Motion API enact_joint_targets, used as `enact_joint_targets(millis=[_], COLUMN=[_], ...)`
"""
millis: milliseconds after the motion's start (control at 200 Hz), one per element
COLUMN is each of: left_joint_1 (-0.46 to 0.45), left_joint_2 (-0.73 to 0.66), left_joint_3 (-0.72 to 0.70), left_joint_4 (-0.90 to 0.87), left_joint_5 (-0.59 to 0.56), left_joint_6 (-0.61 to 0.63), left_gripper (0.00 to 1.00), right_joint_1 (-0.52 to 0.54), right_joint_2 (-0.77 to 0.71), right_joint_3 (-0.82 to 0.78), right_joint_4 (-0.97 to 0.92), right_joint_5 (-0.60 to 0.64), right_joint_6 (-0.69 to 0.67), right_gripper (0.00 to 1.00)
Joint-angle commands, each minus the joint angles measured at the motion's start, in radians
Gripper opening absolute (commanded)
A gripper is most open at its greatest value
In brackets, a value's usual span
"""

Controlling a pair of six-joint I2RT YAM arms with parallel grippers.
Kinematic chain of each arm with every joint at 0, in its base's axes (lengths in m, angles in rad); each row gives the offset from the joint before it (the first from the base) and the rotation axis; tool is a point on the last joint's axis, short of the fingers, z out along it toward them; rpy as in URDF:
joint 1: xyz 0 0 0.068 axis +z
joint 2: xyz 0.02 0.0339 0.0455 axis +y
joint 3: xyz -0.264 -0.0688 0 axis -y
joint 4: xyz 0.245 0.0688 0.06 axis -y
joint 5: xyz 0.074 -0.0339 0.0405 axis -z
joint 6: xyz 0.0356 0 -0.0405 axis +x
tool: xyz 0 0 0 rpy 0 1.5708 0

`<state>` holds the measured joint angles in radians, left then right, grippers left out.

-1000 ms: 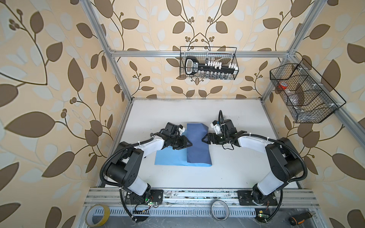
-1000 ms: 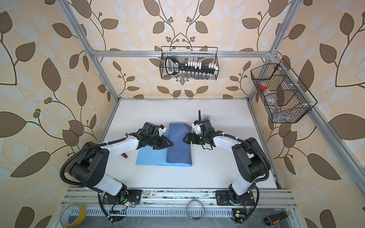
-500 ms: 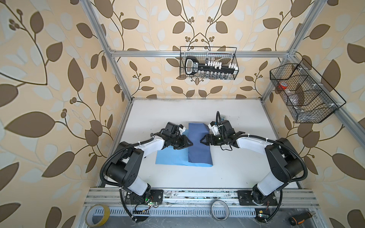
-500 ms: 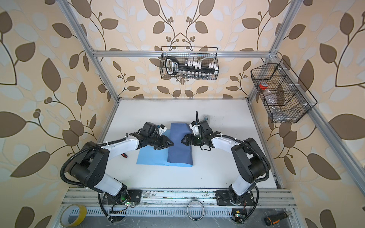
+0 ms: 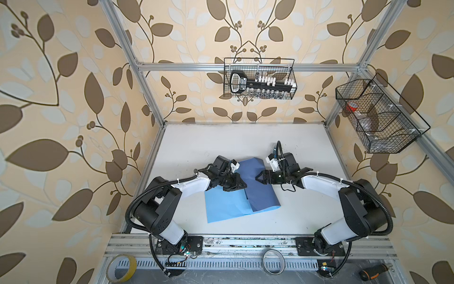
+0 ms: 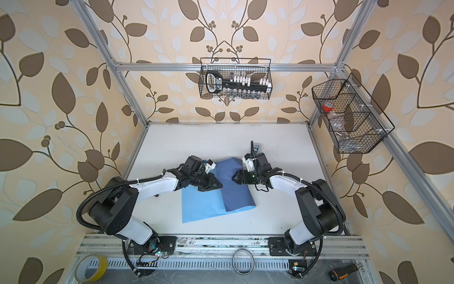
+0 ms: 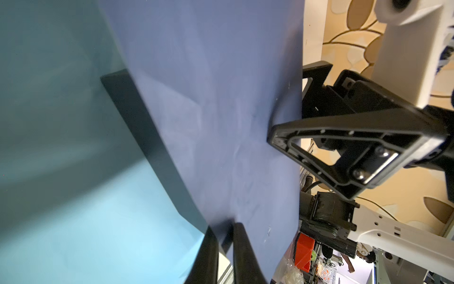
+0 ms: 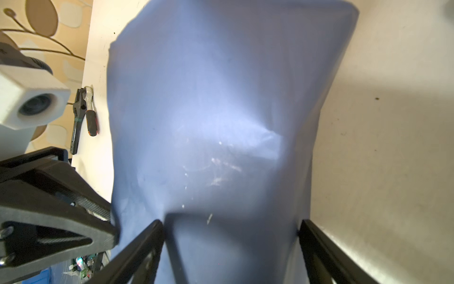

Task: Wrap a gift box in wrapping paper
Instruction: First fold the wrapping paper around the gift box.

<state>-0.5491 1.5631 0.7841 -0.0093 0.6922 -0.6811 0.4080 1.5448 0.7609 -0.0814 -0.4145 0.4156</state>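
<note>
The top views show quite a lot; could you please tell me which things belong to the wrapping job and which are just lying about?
Job:
- wrapping paper
- gift box, mostly under the paper's fold
- left pincer
- right pincer

Lying about:
- yellow tape roll
- screwdriver
- clear ring
- back wire basket
- side wire basket

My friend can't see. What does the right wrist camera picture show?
Slate-blue wrapping paper, humped as if over a box, lies on the white table. The right gripper straddles it, spread wide; the left gripper pinches its edge.
</note>
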Motion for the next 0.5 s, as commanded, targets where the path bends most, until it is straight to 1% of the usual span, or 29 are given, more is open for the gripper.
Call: enact_joint_targets(millis=[0,60,170,255,350,495], left_joint_1=[0.004,0.009,0.018,0.018,0.014,-0.024], left_joint_2=[0.03,0.026,-0.006,-0.034,-0.049,-0.035], left_joint_3=[0.027,0.025,0.008,0.001,-0.012,-0.018], left_joint_4=[0.034,0.039,0.066,0.063,0.069,0.052], left_joint_5=[-0.02,-0.032,-0.058,-0.087,-0.102,-0.114], left_joint_6=[-0.003,-0.012,-0.048,-0.066,-0.085,-0.071], left_gripper=[0.14,0.16,0.31,0.46,0.61,0.71], right_joint_1=[0.007,0.014,0.027,0.034,0.041,0.051], right_joint_2=[0.004,0.0,-0.013,-0.027,-0.042,-0.051], right_joint_3=[-0.047,-0.053,-0.07,-0.084,-0.1,-0.106], right_joint_4=[-0.063,-0.063,-0.049,-0.033,-0.016,-0.006], right_joint_5=[0.059,0.079,0.118,0.144,0.162,0.168], right_joint_6=[-0.041,-0.041,-0.016,0.012,0.039,0.055], right_gripper=[0.88,0.88,0.88,0.88,0.87,0.87])
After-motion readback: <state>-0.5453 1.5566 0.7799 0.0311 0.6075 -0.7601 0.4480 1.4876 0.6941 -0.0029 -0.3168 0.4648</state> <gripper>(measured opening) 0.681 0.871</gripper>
